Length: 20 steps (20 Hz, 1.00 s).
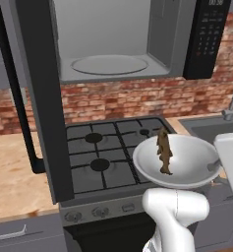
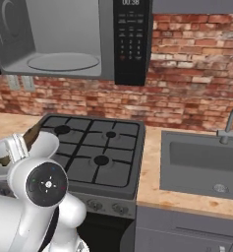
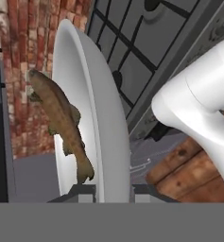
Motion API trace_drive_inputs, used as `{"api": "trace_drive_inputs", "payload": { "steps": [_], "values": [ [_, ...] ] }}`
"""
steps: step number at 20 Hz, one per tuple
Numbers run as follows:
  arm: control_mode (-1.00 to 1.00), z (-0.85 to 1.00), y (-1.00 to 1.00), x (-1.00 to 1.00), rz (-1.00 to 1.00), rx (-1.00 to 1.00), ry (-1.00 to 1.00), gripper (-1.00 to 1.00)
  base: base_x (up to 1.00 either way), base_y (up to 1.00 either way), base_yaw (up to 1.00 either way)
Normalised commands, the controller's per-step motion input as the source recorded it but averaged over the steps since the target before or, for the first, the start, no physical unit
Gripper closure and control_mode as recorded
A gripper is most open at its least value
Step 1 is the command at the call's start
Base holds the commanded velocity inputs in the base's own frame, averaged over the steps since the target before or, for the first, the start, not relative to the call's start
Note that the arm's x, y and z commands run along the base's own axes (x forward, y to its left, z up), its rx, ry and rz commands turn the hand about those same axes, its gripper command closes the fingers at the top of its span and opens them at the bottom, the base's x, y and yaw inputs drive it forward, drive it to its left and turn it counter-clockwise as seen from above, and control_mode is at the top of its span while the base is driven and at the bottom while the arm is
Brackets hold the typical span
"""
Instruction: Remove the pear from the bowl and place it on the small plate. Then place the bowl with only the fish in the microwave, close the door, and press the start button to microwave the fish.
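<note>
My gripper (image 3: 112,191) is shut on the rim of the wide light-grey bowl (image 1: 187,160) and holds it above the front right of the stove. The long brown fish (image 1: 163,150) lies alone in the bowl and also appears as the fish (image 3: 61,120) in the hand view. In the left base view the gripper (image 1: 217,165) grips the bowl's right edge. Above, the microwave (image 1: 113,39) stands open, showing its round turntable (image 1: 109,64). Its door (image 1: 39,98) is swung out to the left, black bar handle (image 1: 14,88) outward. The pear and the small plate are out of view.
The black gas stove (image 1: 103,152) lies under the bowl. A steel sink (image 2: 201,162) with a faucet (image 2: 231,125) is set in the wooden counter to the right. More counter (image 1: 10,172) lies left, behind the open door. The black control panel (image 2: 131,39) is on the microwave's right.
</note>
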Motion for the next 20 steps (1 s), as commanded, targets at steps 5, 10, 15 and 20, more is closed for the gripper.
{"api": "trace_drive_inputs", "payload": {
  "steps": [5, 10, 15, 20],
  "values": [
    [-1.0, 0.02, 0.0, 0.09, 0.0, 0.06, -0.06, 1.0, 0.04, 0.0, 0.01],
    [-1.0, 0.36, 0.0, 0.28, 0.0, 0.12, -0.25, 1.0, 0.0, 0.0, 0.0],
    [-1.0, 0.29, 0.23, 0.36, -0.02, 0.09, -0.25, 1.0, 0.0, 0.0, 0.0],
    [-1.0, 0.28, 0.22, 0.34, -0.15, 0.0, -0.18, 1.0, 0.0, 0.0, 0.0]
  ]
}}
